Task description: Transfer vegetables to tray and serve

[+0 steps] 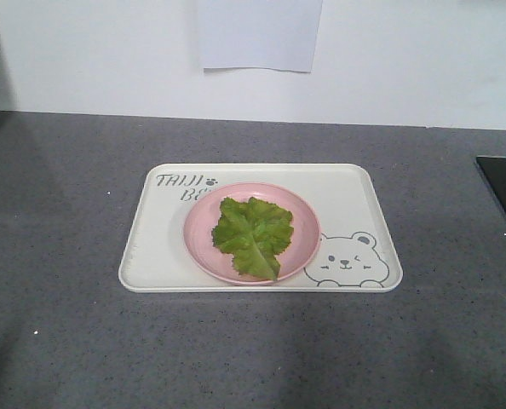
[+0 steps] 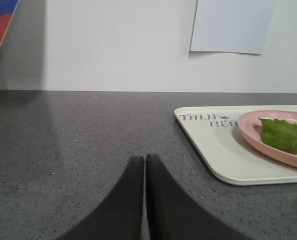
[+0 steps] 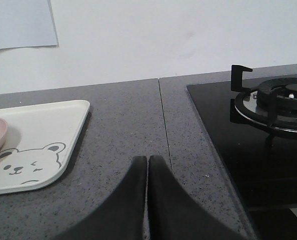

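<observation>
- Step in hand: looks like the transfer is done. Lettuce leaf (image 1: pixel 253 235) lies on the pink plate (image 1: pixel 200 232), and the plate sits near the middle of the tray (image 1: pixel 159 260).
- Plate covers part of the "TAIJI BEAR" lettering; the bear drawing (image 1: pixel 348 261) shows just beside the plate's rim.
- Tray rests flat on the grey bench (image 1: pixel 57 221). Nothing else in it.
- Left gripper (image 2: pixel 145 161): jaws pressed together, empty, low over bare bench, apart from the tray's left side.
- Right gripper (image 3: pixel 147 161): jaws pressed together, empty, over the bench between the tray and the black hob (image 3: pixel 238 135).
- Next, my read: serving. Both grippers need to spread and take opposite tray edges, then lift level so the plate doesn't slide.
- Leaf stem may overhang the plate rim; hard to tell from the front view.
</observation>
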### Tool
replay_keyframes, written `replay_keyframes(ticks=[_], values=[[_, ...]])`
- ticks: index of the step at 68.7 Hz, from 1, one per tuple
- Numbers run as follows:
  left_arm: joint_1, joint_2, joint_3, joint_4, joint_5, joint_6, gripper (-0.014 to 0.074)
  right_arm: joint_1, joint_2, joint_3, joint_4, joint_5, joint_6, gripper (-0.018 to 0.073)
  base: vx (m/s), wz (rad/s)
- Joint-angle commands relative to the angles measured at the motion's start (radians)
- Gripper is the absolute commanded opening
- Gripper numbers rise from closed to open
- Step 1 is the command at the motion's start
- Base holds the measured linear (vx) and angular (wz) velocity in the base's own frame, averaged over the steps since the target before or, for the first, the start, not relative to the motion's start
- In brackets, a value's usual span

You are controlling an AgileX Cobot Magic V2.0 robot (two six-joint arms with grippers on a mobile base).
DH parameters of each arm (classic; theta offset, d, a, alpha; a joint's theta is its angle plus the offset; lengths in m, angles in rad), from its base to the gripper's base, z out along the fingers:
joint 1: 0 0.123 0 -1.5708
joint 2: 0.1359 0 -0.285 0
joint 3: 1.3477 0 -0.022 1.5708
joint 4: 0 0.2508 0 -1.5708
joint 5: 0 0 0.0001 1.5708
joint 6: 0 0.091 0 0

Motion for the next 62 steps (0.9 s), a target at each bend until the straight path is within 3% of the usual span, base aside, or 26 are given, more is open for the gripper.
replay_keyframes(ticks=[1,62], values=[[0.001,-0.013,0.027,-0.008,-0.076,0.000,-0.0006,-0.007,-0.008,0.015,-0.004,-0.078,-0.003,-0.0003,0.00,0.00],[0.001,-0.013,0.027,-0.008,-0.076,0.000,-0.0006,-0.007,-0.008,0.015,-0.004,-0.078,-0.003,-0.0003,0.00,0.00]])
